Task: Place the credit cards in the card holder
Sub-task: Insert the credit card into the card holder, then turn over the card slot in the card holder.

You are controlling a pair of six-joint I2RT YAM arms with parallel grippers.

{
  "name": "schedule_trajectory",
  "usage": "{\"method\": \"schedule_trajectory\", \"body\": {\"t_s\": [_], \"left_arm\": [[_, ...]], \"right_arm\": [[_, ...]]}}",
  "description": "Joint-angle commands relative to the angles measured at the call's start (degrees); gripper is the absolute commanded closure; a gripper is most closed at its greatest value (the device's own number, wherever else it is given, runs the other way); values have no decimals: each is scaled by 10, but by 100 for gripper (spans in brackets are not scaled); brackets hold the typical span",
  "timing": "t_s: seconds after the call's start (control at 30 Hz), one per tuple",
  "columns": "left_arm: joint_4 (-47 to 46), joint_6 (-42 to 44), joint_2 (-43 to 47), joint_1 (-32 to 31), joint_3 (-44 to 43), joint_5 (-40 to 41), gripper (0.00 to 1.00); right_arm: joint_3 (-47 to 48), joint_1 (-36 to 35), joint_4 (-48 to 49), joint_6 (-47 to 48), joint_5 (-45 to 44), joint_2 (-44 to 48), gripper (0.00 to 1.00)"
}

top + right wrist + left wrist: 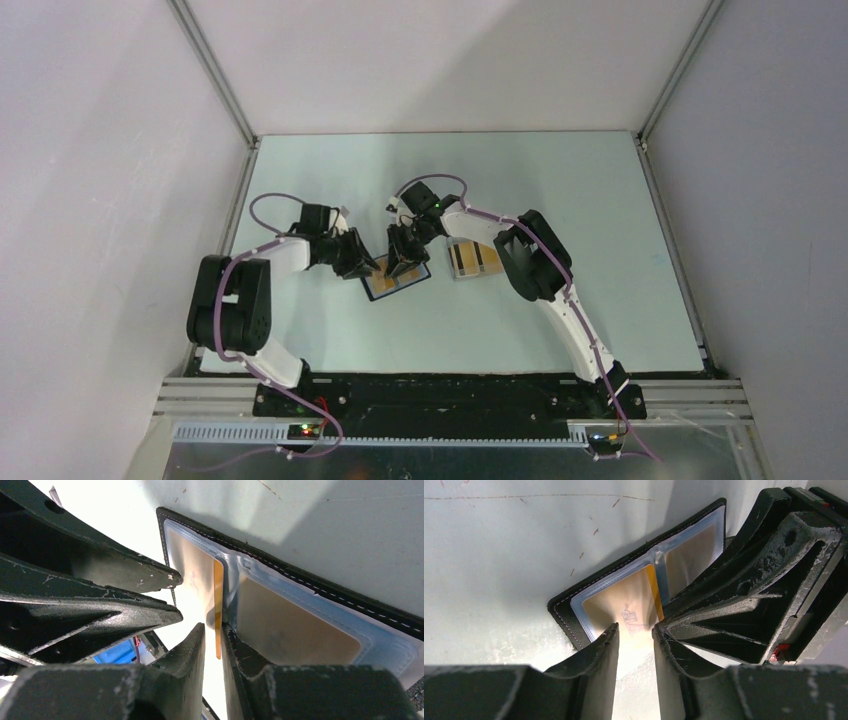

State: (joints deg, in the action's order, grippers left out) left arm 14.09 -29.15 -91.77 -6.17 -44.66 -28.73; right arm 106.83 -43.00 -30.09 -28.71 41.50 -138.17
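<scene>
Between the right fingers [195,650], in the right wrist view, the orange-yellow end of one credit card [218,595] sticks out of the sleeve it lies flat in. The gap of these fingers is narrow. The card lies against one finger and a bright slit shows beside the other, so I cannot tell if they really squeeze it. This end of the card reaches the middle fold of the black, stitched, square card holder [350,600]. The holder lies open and flat, with its clear plastic sleeves [390,650] facing up, and a tan face shows through both sleeves.

The left fingers [601,655] stand a little apart and grip nothing that I can see. Their tips are over the holder, close to the right fingers; whether they touch the sleeve I cannot tell.

From above, both arms meet over the holder near the middle of the pale surface [560,200]. Just beside the holder, on the side of the right arm, more orange-yellow credit cards [475,258] with dark stripes lie flat, close together.
</scene>
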Motion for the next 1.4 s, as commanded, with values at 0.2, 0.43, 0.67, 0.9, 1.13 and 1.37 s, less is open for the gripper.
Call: {"method": "schedule_trajectory", "body": {"t_s": [0.2,0.43,0.67,0.9,1.13,1.37], "left_arm": [[30,13,65,4,24,98,62],[58,13,77,3,24,142,61],[45,8,48,-15,-8,98,62],[45,2,43,-33,-21,104,68],[45,-6,24,-38,-17,109,66],[43,-11,0,-54,-33,113,67]], "right_arm": [[-4,6,2,1,5,10,78],[-5,6,1,0,6,8,77],[-4,5,0,-1,6,8,77],[-4,6,-1,-1,6,8,77],[-4,6,-2,0,7,9,77],[-5,6,-2,-2,7,10,77]]}}
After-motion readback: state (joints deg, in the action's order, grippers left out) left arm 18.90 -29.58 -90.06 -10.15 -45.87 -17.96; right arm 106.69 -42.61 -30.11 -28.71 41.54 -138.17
